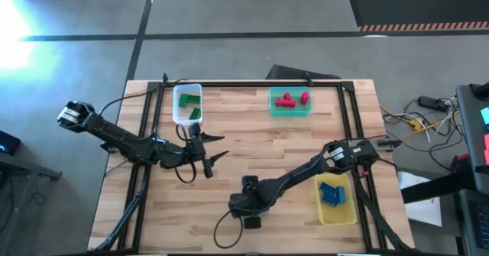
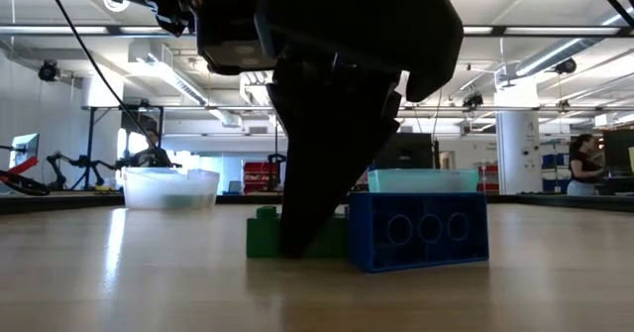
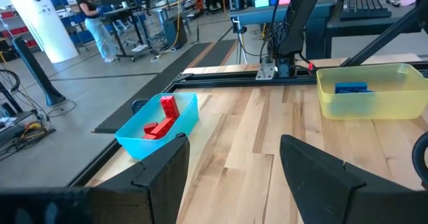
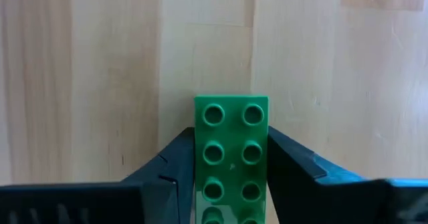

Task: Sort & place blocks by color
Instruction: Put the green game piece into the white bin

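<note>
Two arms are at work over the wooden counter [image 1: 252,149], and we take them from left to right. We see the left gripper [image 1: 216,147] hovering just in front of the clear bin [image 1: 187,105], which holds green blocks [image 1: 189,100]; its jaws stand wide apart with nothing between them. In the left wrist view the same two dark fingers [image 3: 319,172] frame bare wood, with the teal bin [image 3: 160,127] and its red blocks [image 3: 162,119] beyond.

Further right, near the front edge of the counter, we find the right gripper [image 1: 250,204] lowered to the surface. Its jaws are drawn in narrow on a green block [image 4: 231,158], one finger [image 4: 171,167] against each long side, studs facing the wrist camera. From the low view, that green block [image 2: 264,235] sits on the counter under the dark gripper, and a blue block [image 2: 418,231] stands just beside it.

At the back of the counter, the teal bin [image 1: 290,103] holds red blocks [image 1: 293,98]. On the right, the yellow bin [image 1: 336,199] holds blue blocks [image 1: 331,193], right beside the right arm's forearm.
</note>
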